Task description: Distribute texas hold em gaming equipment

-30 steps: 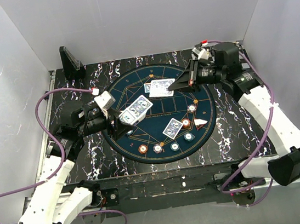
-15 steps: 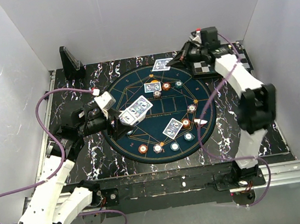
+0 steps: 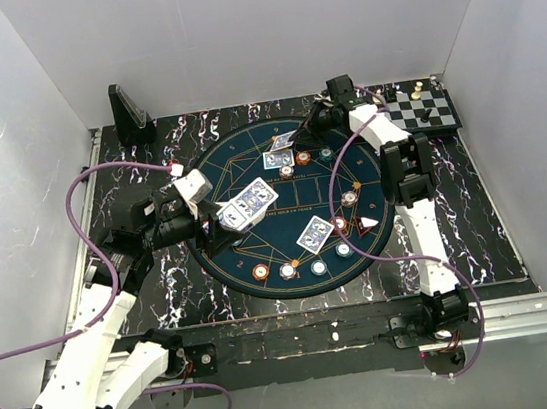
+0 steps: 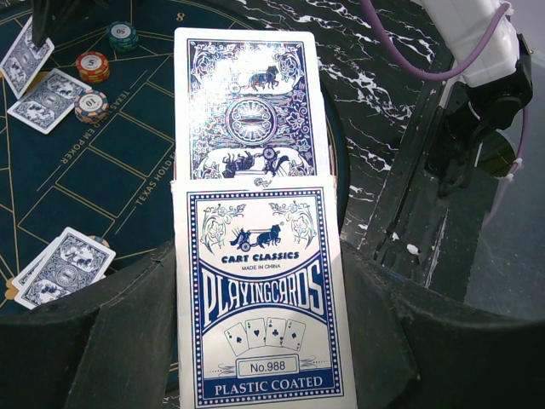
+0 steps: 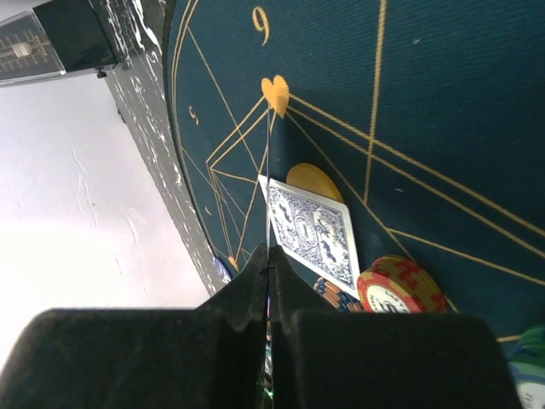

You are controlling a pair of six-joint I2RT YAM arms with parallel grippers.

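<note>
Left gripper (image 4: 260, 268): closed from both sides on card pack (image 4: 266, 298); pack blue and white, printed face toward the wrist camera, held over the near-left part of the round mat (image 3: 263, 241); protruding card (image 4: 247, 106) sticking out of the pack's far end, patterned back up.

Right gripper (image 5: 270, 256): shut on single card (image 5: 269, 183); card seen edge-on from the wrist as a thin line rising between the closed fingers; seen tilted from overhead, above the far side of the mat.

Flat card (image 5: 311, 232): back up on the mat, just nearer than the right gripper, to its left; partly covering yellow printed spot; orange chip (image 5: 396, 288) just beside its near corner.

Teal chip (image 3: 325, 153): on the mat, near the orange chip, toward the right; white chip (image 3: 286, 171) just nearer than the flat card.

Pair of cards (image 3: 315, 233): overlapped, backs up, near-right of the mat's centre; second orange chip (image 3: 340, 223) just beside them; pale chip (image 3: 350, 195) a little farther back.

Arc of four chips (image 3: 287, 270): along the mat's near rim; from the left orange, white, teal, teal; well apart from both grippers.

Chessboard (image 3: 423, 111): far-right corner of the marbled black table (image 3: 436, 213), pieces upright on it, off the mat.

Black stand (image 3: 128, 113): far-left corner of the table, upright.
</note>
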